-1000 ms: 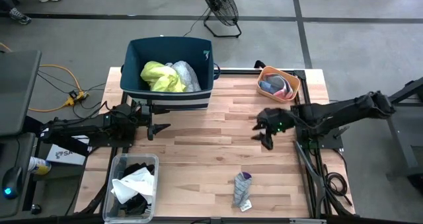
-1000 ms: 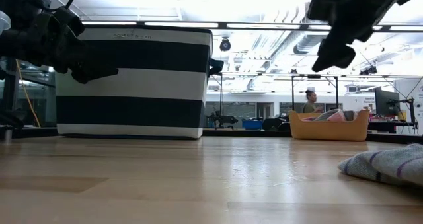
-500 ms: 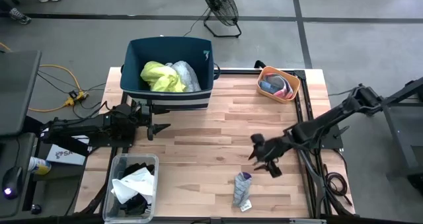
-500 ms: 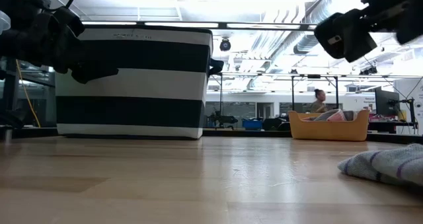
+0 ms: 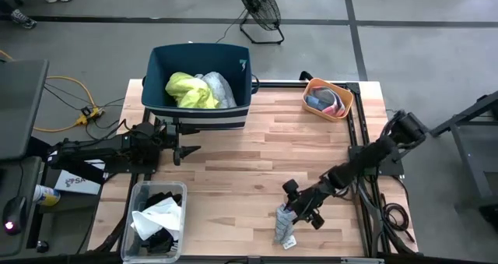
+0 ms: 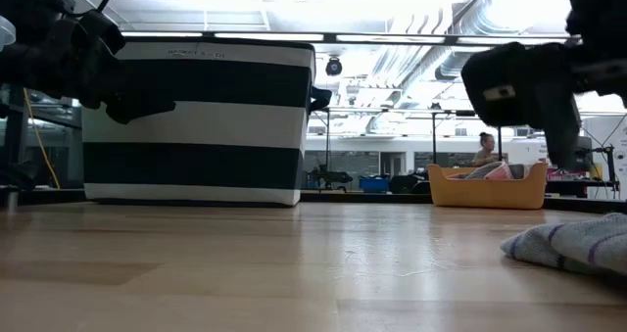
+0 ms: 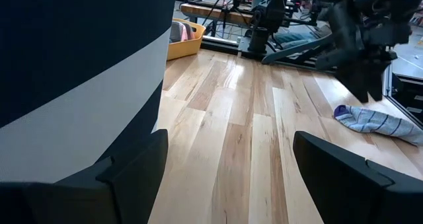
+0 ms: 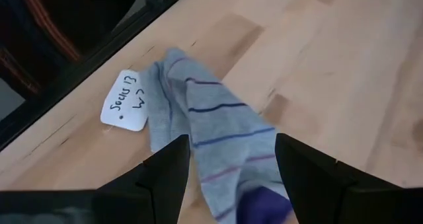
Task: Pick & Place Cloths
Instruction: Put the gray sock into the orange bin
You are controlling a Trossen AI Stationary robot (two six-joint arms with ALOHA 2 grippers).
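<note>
Lowered from mid-table since the earlier frames, the right gripper (image 5: 299,208) is now poised directly above the striped grey sock (image 5: 285,225), jaws parted and empty, a handwritten tag (image 8: 125,108) seen beyond its fingers. Parked beside the dark-blue bin (image 5: 199,83), the left gripper (image 5: 187,150) is held open, empty.

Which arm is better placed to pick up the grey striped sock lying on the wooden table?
The right. The right gripper hovers open directly above the grey striped sock, while the left gripper waits beside the dark-blue bin.
</note>
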